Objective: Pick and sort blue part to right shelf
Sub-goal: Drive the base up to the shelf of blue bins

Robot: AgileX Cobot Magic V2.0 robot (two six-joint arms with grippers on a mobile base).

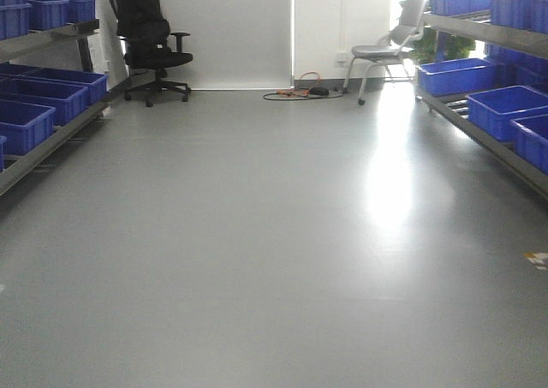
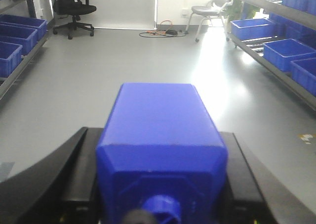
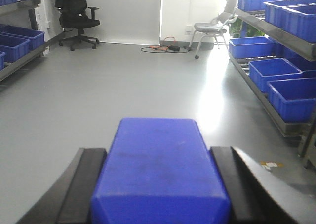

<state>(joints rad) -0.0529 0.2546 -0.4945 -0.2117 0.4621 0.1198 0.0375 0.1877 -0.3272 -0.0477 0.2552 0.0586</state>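
Right wrist view is showing the right hand (image 3: 157, 155) clamping the blue part (image 3: 158, 179), black fingers (image 3: 81, 184) pressing both flat sides; cap end not visible here. Left hand (image 2: 160, 150) is likewise gripping a blue block w/ round neck (image 2: 158, 110), prob. not the target. Both are hanging over the aisle floor (image 1: 257, 259), w/ the right shelf (image 3: 276, 32) and its blue bins (image 3: 274, 71) sitting well apart, ahead-right. Part is looking like hard moulded plastic: prob. light, stiff, not fragile, but smooth, so maybe slippery. Bevelled edges are giving poor purchase; am judging the flat opposing sides, mid-body, the best hold.
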